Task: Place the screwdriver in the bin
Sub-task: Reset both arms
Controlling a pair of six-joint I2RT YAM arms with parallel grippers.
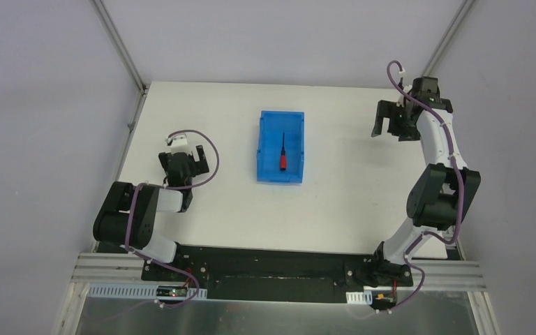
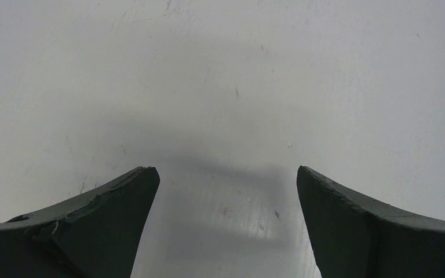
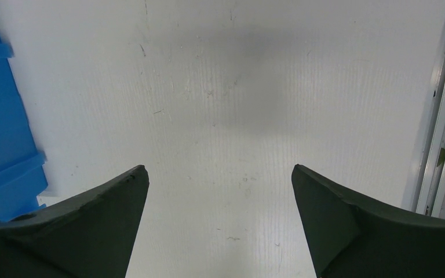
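Observation:
The screwdriver (image 1: pixel 282 155), red handle and thin black shaft, lies inside the translucent blue bin (image 1: pixel 269 125) in the middle of the table, handle toward the near end. My right gripper (image 1: pixel 389 124) is open and empty, raised over the table's far right, well right of the bin. The right wrist view shows a corner of the bin (image 3: pixel 0 139) at its left edge and bare table between the open fingers (image 3: pixel 219 174). My left gripper (image 1: pixel 181 159) is open and empty at the table's left, low over the surface; its wrist view shows only bare table between the fingers (image 2: pixel 227 174).
The white table (image 1: pixel 349 202) ends at a metal frame rail on the right (image 3: pixel 440 116) and at grey walls behind and to the sides. Both arm bases sit on the black bar at the near edge (image 1: pixel 272 269).

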